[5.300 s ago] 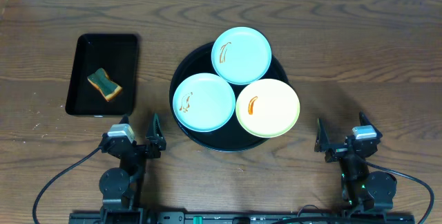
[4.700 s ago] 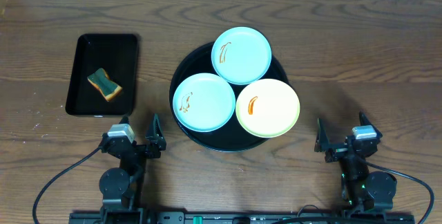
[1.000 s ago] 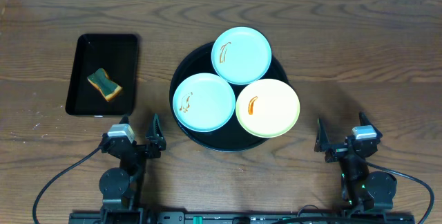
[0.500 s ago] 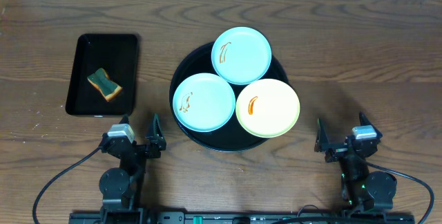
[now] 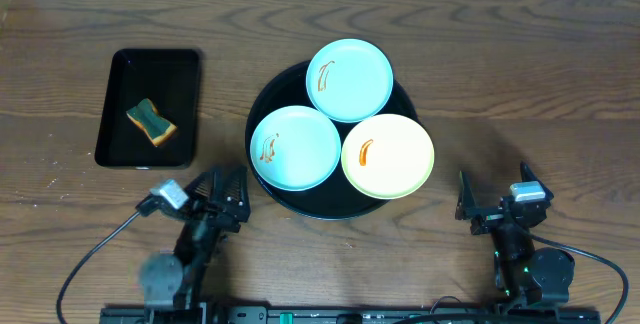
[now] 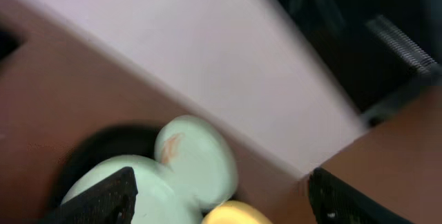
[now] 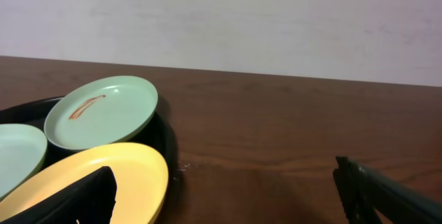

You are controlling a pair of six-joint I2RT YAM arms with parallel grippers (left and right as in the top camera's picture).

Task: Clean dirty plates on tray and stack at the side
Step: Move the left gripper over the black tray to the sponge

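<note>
Three dirty plates lie on the round black tray [image 5: 272, 95]. One mint-blue plate [image 5: 349, 80] is at the back, one mint-blue plate [image 5: 295, 147] at the front left, and a pale yellow plate [image 5: 388, 156] at the front right. Each has an orange-brown smear. My left gripper [image 5: 222, 186] is open, near the tray's front left rim, turned toward the plates. The blurred left wrist view shows the plates [image 6: 197, 158] between its fingers [image 6: 221, 198]. My right gripper [image 5: 493, 192] is open and empty above the table right of the tray; its view [image 7: 228, 196] shows the yellow plate [image 7: 131, 172].
A rectangular black tray [image 5: 185, 74] at the left holds a green and yellow sponge [image 5: 151, 123]. Bare wooden table lies to the right of the round tray. Cables loop outward from both grippers' wrists.
My left arm has swung and tilted toward the round tray; its gripper now points at the front left plate. The right arm and the plates have not moved.
</note>
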